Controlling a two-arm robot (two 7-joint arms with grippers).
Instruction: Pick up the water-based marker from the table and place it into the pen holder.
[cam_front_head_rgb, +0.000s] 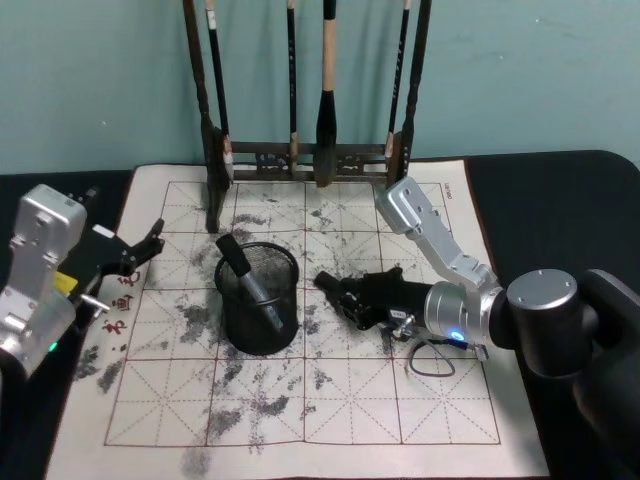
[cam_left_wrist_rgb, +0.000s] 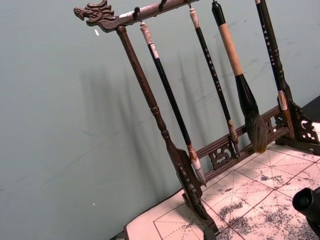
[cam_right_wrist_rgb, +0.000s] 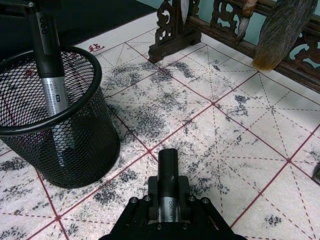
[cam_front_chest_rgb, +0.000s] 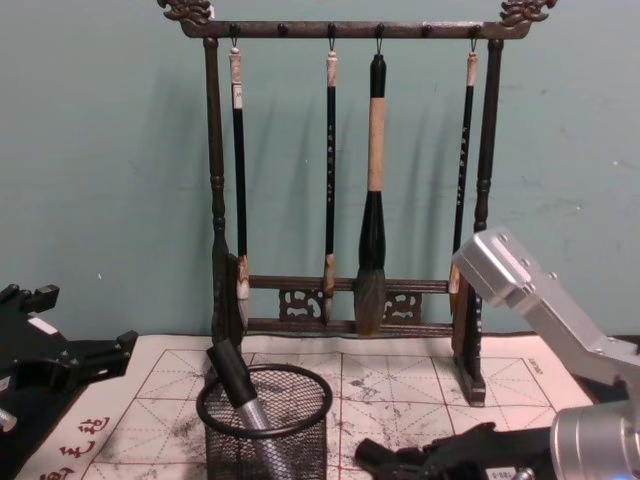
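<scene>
1. The right gripper (cam_front_head_rgb: 345, 292) is seen low over the gridded mat (cam_front_head_rgb: 350, 400), just to the right of the pen holder (cam_front_head_rgb: 260, 325).
2. Its fingers (cam_right_wrist_rgb: 140, 212) are pressed in on a water-based marker (cam_right_wrist_rgb: 168, 172). The silver barrel is pinched between them, and the black cap juts out ahead towards the holder.
3. Whether the held marker touches the mat cannot be told. It is apart from the holder.
4. A second marker (cam_front_head_rgb: 250, 285) is seen inside the pen holder, leaning with its black cap above the rim.
5. The left gripper (cam_front_head_rgb: 140, 250) is held at the mat's left edge, over the black counter (cam_front_head_rgb: 560, 190). It is spread.
6. The brush rack (cam_front_chest_rgb: 212, 150) stands behind the holder at the mat's far edge.
</scene>
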